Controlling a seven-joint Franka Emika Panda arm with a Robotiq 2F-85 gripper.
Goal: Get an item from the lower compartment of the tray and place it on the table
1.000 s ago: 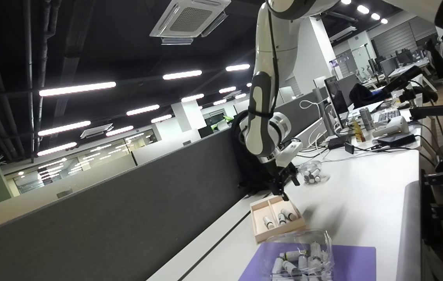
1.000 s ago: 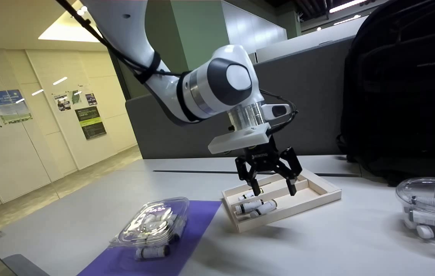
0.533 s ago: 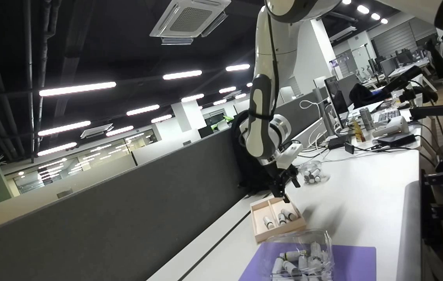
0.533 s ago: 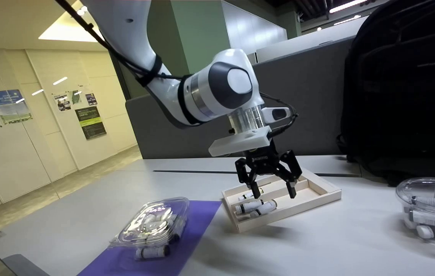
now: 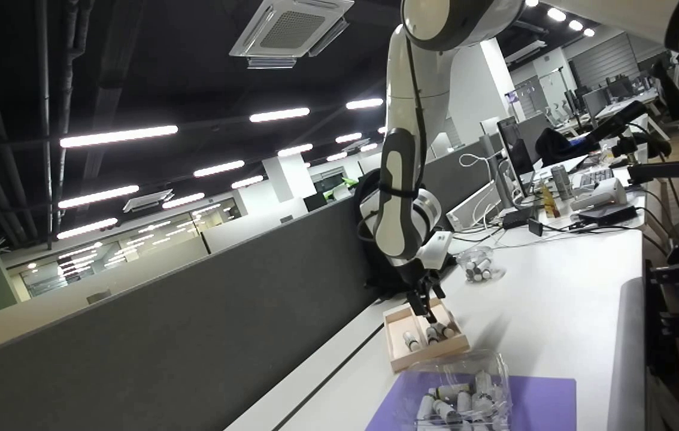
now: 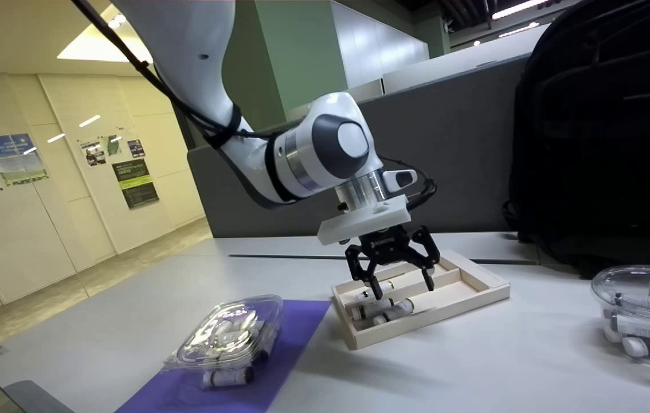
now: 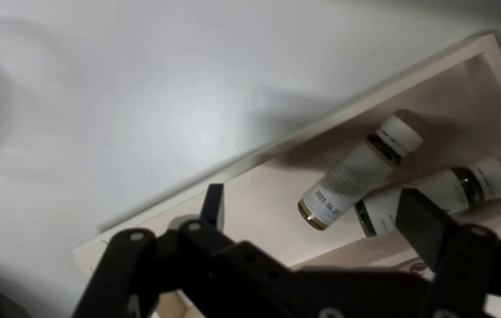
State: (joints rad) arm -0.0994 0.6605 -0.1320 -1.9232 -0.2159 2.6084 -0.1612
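Black and jointed, the two-fingered gripper (image 6: 404, 290) hangs over the tray with its fingers spread wide and nothing in its hold; in the wrist view a small cylindrical bottle (image 7: 352, 183) with white cap and pale printed label shows in the span between the fingertips; a matching second bottle (image 7: 445, 191), close beside it, is partly hidden by one finger, and whether the two touch cannot be told; both bottles lie on their sides in the lower compartment (image 6: 448, 295) of a shallow rectangular pale-wood tray (image 6: 431, 318); a thin wooden divider (image 6: 447, 279) parts it from the other section (image 5: 400, 326), where a third pale-labelled bottle (image 5: 411, 341) lies; the tray rests on a long table (image 6: 474, 367) with a smooth white top; near one end of it, a flat purple sheet (image 6: 299, 332) bears a clear plastic box (image 6: 267, 308) of similar bottles; well apart from the tray stands a round clear tub (image 6: 614, 281) of more, with a large black backpack (image 6: 600, 143) behind.
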